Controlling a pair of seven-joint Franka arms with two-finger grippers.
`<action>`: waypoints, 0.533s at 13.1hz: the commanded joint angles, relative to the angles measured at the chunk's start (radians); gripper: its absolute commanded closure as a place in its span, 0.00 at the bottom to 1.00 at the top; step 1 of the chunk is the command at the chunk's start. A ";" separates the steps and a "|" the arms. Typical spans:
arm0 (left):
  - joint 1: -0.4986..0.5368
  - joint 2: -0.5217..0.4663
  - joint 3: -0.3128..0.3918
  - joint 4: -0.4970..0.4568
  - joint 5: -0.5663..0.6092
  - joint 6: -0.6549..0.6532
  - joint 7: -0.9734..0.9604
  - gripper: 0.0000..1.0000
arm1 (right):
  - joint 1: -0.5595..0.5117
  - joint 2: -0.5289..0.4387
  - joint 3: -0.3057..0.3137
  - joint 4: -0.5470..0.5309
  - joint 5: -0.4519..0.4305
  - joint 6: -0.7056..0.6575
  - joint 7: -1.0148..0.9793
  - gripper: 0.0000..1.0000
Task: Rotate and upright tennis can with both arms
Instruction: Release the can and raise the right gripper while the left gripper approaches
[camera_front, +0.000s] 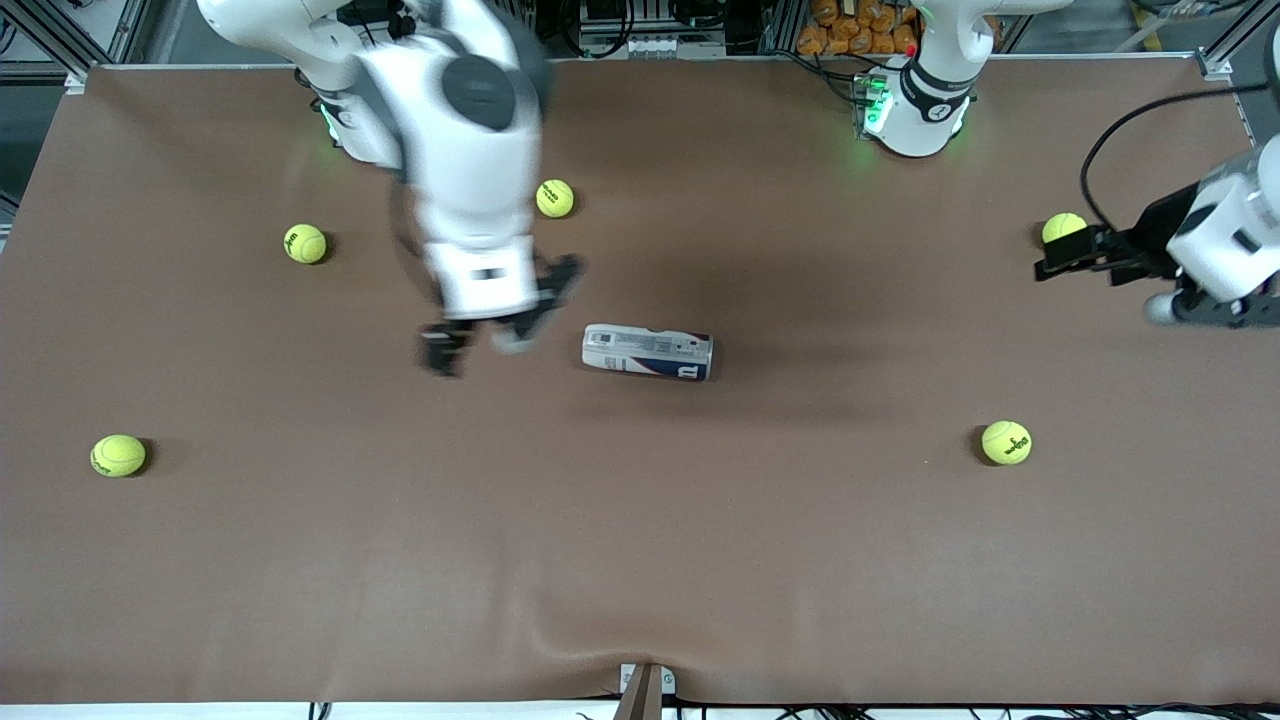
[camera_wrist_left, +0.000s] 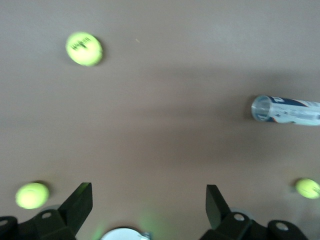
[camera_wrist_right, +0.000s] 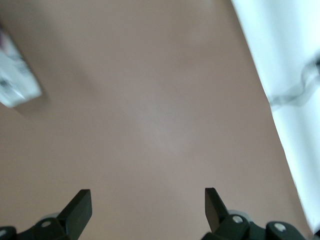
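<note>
Lying flat, the tennis can (camera_front: 647, 352) is cut off in both wrist views; right gripper (camera_front: 497, 335), blurred, gapes wide at its 9 o'clock, left gripper (camera_front: 1062, 260) wide at 3 o'clock.

Illumination is even and diffuse from overhead; the brown table (camera_front: 640, 560) shows no glare. Soft, faint shadows lie beside the tennis can (camera_front: 648, 352) and each tennis ball (camera_front: 118, 455). The right arm (camera_front: 470, 170) is heavily motion-blurred in the front view. Both wrist views are soft, the right more so.

Brown cloth-covered table (camera_front: 640, 560); aluminium frame rails along its robot-base edge; orange items (camera_front: 860, 30) there.
</note>
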 joint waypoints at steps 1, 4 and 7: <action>0.025 0.058 -0.004 -0.037 -0.135 -0.021 0.073 0.00 | -0.151 -0.030 -0.024 0.069 0.066 -0.080 -0.002 0.00; 0.018 0.123 -0.012 -0.048 -0.235 -0.021 0.099 0.00 | -0.384 -0.079 -0.024 0.065 0.210 -0.148 0.023 0.00; 0.013 0.216 -0.015 -0.071 -0.401 -0.019 0.137 0.00 | -0.572 -0.082 -0.022 0.057 0.332 -0.212 0.121 0.00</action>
